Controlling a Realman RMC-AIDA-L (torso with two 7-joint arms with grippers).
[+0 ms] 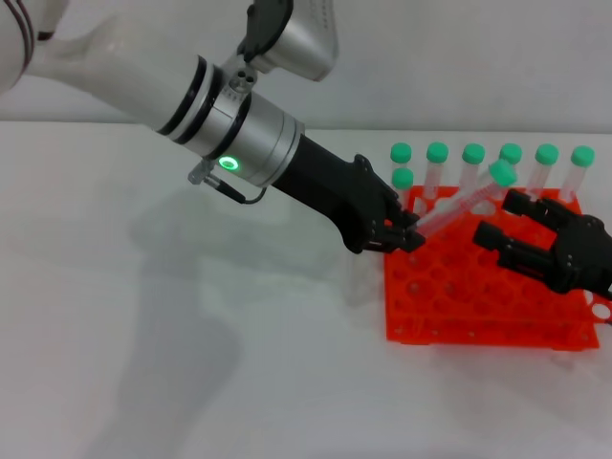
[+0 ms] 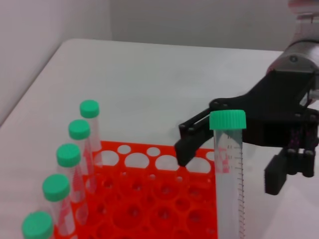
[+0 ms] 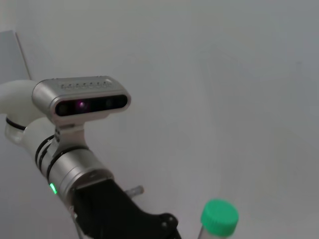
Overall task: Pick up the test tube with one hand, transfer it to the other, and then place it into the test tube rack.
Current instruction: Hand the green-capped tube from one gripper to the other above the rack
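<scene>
Left tool [image 1: 406,234] clamped on the test tube [image 1: 459,204] near its tip, tilting the capped end toward the right tool [image 1: 502,222], fingers apart, above the rack [image 1: 478,316] for handover.

Test tube [image 1: 466,198] slants over the rack [image 1: 488,311], between both pincers.
</scene>
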